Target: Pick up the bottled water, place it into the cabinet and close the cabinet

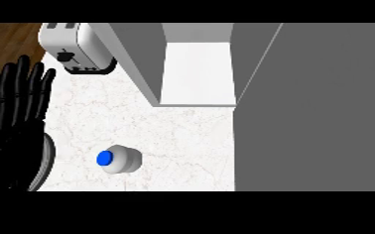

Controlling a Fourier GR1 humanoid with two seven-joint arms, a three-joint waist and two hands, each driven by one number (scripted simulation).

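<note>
So far, from the head view, we judge that the first step, picking up the bottle, has not begun. The bottled water (pixel 118 159) lies on its side on the white marble counter (pixel 183 129), its blue cap (pixel 104 158) pointing to the left, and nothing touches it. Our left hand (pixel 22 104) shows at the view's left edge, fingers straight and pointing up, holding nothing; it is resting there. Our right hand does not show at all.

The bottle lies to the right of the left hand and lower in the view, near but clearly apart from it. Beyond it, toward the top of the view, the cabinet (pixel 198 74) stands open, its pale inner floor bare, with the door (pixel 307 104) swung out as a wide grey panel on the right. A toaster (pixel 77 47) sits at the upper left, beside the cabinet wall.

Next, we think, a hand must come to the bottle, curl round its body and lift it toward the opening.
</note>
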